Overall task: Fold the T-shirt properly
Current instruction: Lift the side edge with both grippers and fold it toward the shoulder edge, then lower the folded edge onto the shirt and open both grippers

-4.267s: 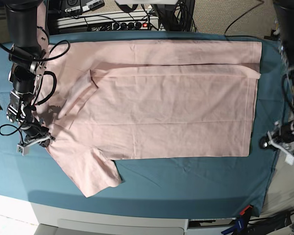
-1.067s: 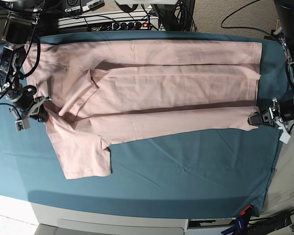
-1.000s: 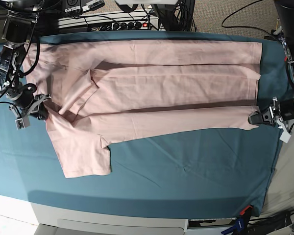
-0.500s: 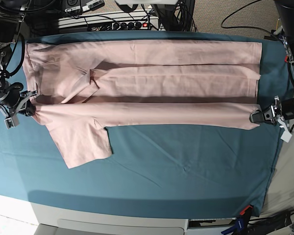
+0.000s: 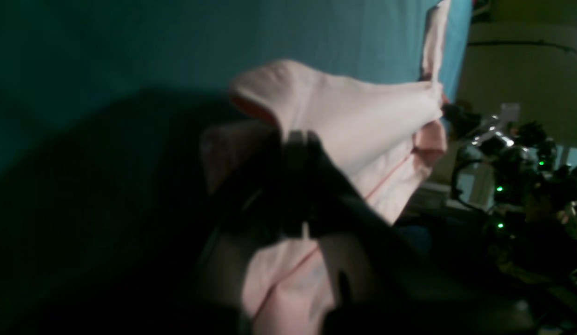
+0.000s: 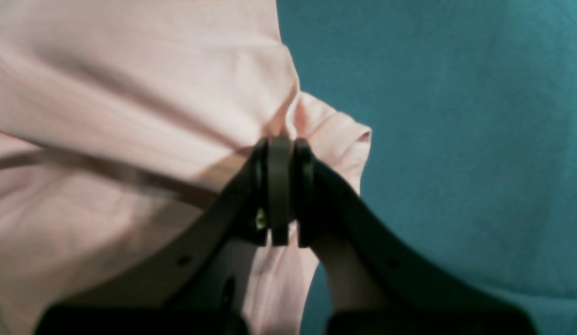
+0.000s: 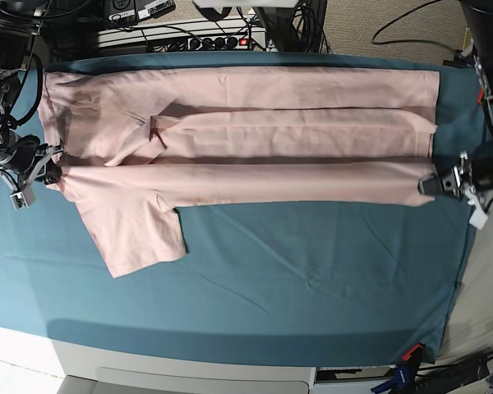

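Note:
The pale pink T-shirt (image 7: 255,123) lies lengthwise across the teal table cloth (image 7: 312,271), plain side up. Its near edge is lifted and stretched taut between both grippers, doubled over the body. My right gripper (image 7: 48,170) is at the base view's left end, shut on the shirt's shoulder edge. The right wrist view shows the right gripper (image 6: 281,144) with its jaws pinching a fabric fold. My left gripper (image 7: 428,185) is shut on the hem corner at the right end. In the dark left wrist view the left gripper (image 5: 297,139) bites pink cloth. One sleeve (image 7: 140,234) hangs toward the front.
Cables and a power strip (image 7: 214,39) run behind the table's far edge. The white table front (image 7: 189,369) lies below the cloth. A red and blue clamp (image 7: 407,361) sits at the front right corner. Bare teal cloth fills the near half.
Both grippers have carried the shirt's near edge toward the back of the table. The lifted strip has straightened and now overlaps more of the body; the sleeve followed.

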Robot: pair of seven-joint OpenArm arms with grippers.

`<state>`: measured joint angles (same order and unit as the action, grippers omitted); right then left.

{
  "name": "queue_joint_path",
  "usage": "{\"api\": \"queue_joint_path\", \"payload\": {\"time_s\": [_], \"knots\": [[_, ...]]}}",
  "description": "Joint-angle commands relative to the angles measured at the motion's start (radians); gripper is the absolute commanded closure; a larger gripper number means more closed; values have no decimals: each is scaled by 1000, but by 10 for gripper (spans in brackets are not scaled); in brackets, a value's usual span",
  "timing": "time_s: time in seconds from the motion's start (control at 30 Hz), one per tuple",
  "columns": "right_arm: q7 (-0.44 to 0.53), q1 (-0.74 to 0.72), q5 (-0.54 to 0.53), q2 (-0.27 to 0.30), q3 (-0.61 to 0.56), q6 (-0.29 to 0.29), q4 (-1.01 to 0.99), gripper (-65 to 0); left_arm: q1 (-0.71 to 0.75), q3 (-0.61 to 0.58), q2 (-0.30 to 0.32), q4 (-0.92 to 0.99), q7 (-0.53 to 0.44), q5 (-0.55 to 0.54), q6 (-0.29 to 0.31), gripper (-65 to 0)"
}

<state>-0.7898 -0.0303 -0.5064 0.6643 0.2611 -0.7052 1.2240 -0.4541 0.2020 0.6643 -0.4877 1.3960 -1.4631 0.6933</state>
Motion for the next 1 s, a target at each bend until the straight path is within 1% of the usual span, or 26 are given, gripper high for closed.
{"api": "queue_joint_path", "payload": {"time_s": [0.0,0.17,0.33,0.4,0.97], "knots": [[6,-14,5,34,9,7,16,0,-8,3,38,-13,0,-20,5,0],[-6,-14,5,34,9,7,16,0,28,3,39,-16,0,-20,5,0],[-109,-14,-23,34,9,7,16,0,36,3,40,-17,0,-20,5,0],[-132,-14,-26,34,9,7,16,0,36,3,40,-17,0,-20,5,0],[-155,-14,-25,34,9,7,16,0,42,3,42,-35,0,-20,5,0]]}}
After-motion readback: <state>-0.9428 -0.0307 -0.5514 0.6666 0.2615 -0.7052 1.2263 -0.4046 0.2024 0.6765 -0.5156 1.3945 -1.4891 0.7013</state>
